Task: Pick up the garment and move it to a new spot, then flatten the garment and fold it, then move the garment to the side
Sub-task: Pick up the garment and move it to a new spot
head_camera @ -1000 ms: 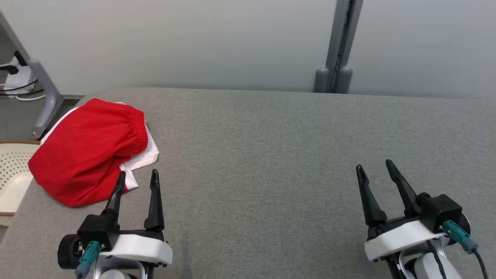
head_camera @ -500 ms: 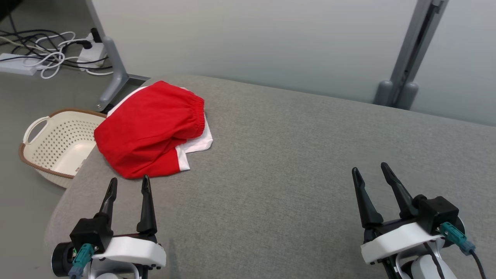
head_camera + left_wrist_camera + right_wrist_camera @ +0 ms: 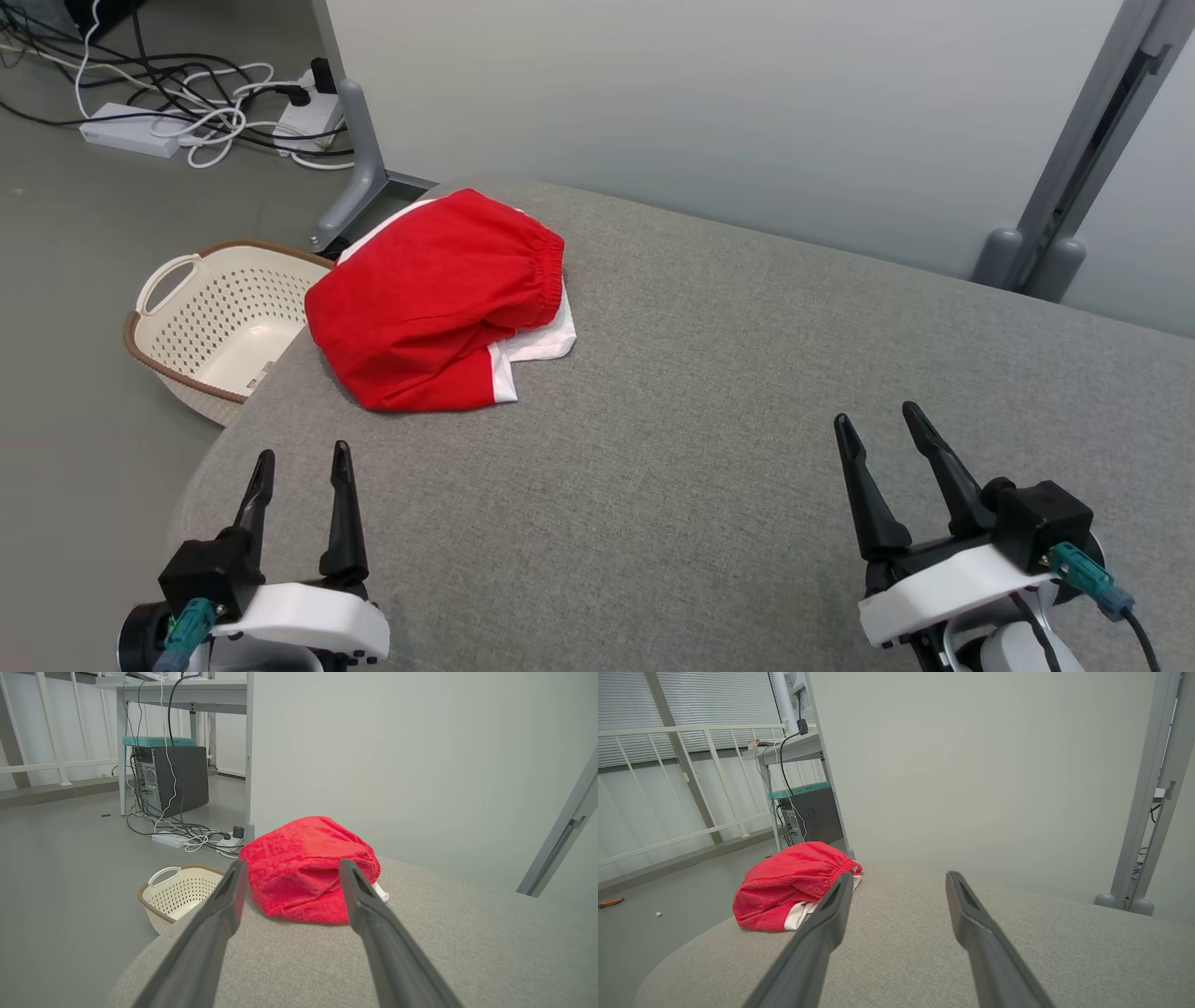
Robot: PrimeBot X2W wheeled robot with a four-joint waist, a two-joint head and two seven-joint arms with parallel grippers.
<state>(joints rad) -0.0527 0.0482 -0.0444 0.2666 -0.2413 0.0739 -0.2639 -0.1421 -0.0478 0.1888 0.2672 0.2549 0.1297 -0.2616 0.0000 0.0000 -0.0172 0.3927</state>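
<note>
The garment (image 3: 434, 299) is a crumpled red piece with white trim and an elastic band, lying near the far left corner of the grey table (image 3: 709, 392). It also shows ahead of the left fingers (image 3: 303, 870) and off to the left in the right wrist view (image 3: 791, 884). My left gripper (image 3: 299, 459) stands open at the near left, short of the garment, nothing between its fingers. My right gripper (image 3: 876, 418) is open and empty at the near right, far from the garment.
A cream perforated basket (image 3: 210, 322) with a brown rim sits on the floor beside the table's left edge, also in the left wrist view (image 3: 175, 896). Cables and power strips (image 3: 187, 121) lie on the floor behind. A grey partition wall backs the table.
The head camera has swung to the left, bringing the basket and floor cables into the picture. Both grippers stay open; the garment lies as before.
</note>
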